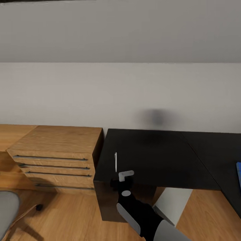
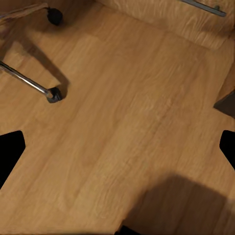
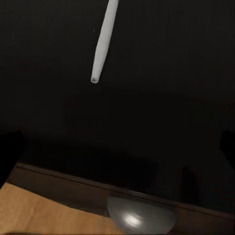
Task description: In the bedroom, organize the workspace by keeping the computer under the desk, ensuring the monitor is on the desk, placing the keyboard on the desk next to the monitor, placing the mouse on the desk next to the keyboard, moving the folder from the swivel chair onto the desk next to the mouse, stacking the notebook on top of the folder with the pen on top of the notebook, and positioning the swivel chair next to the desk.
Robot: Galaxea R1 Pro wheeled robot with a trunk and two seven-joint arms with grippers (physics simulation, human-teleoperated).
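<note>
White, thin pen (image 1: 115, 162) lies on the black desk (image 1: 157, 157) near its front left corner, with the right gripper (image 1: 124, 180) poised just short of it, fingers spread, likely to pick it up; the folder (image 1: 238, 174) is cut off at the edge

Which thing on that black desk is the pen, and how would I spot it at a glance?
Find the black desk beside the light wooden drawer chest. Near the desk's front corner closest to that chest lies the pen, just beyond the robot's right gripper. It is a thin white stick, the one pale thing on that dark stretch of top.
</note>
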